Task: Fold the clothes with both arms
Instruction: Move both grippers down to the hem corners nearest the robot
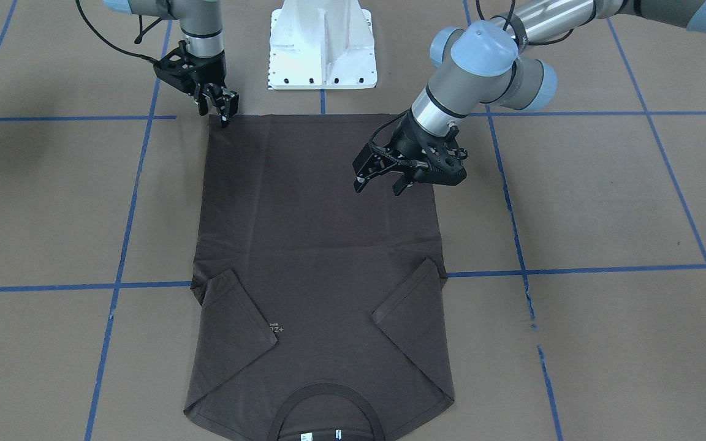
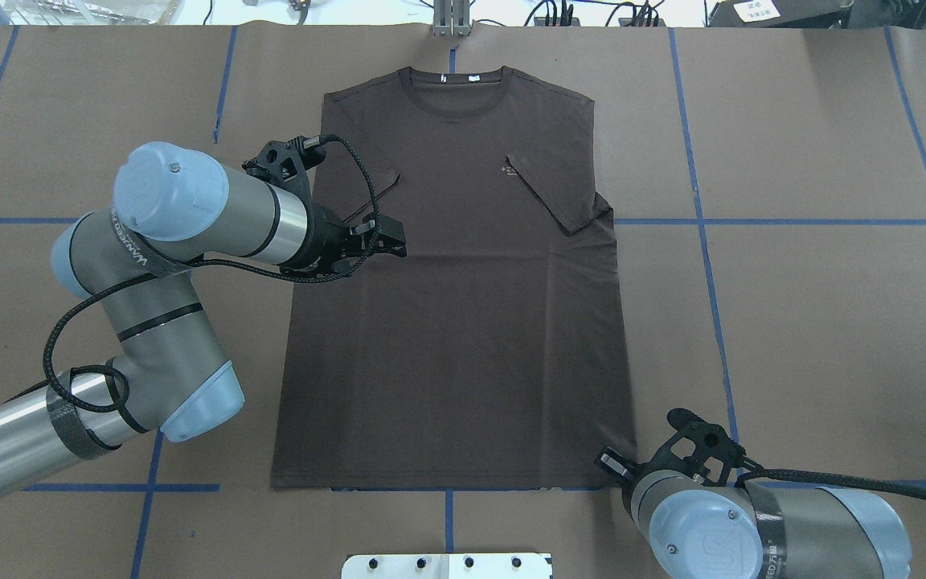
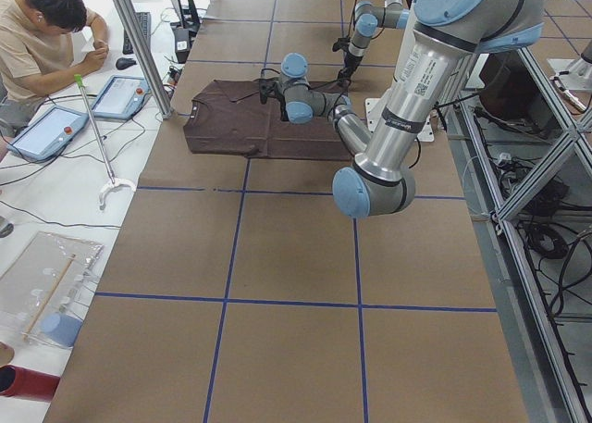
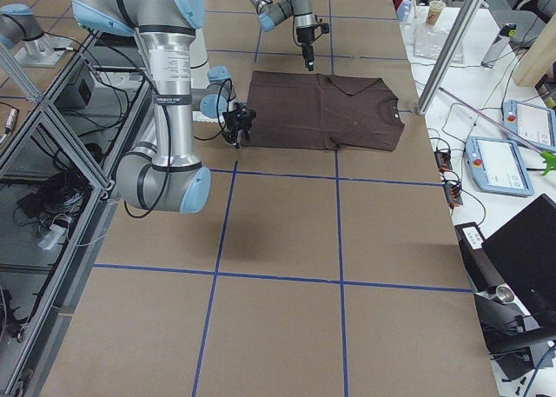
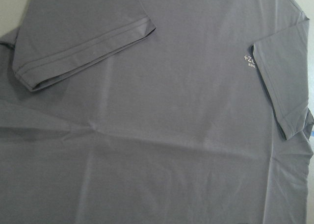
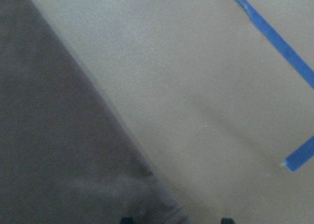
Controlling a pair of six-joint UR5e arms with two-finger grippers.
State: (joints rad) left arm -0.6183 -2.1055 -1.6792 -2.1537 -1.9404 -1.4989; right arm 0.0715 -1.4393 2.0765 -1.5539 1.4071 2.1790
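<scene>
Four wide, two close; shared T-shirt [image 2: 463, 322]

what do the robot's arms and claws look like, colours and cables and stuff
The left arm and right arm are round silver-grey tubes with light blue joint caps. The left claw and right claw are black cut-out frames with two fingers. A black cable loops along each arm, held by black bands. The left arm bears pale lettering.
</scene>
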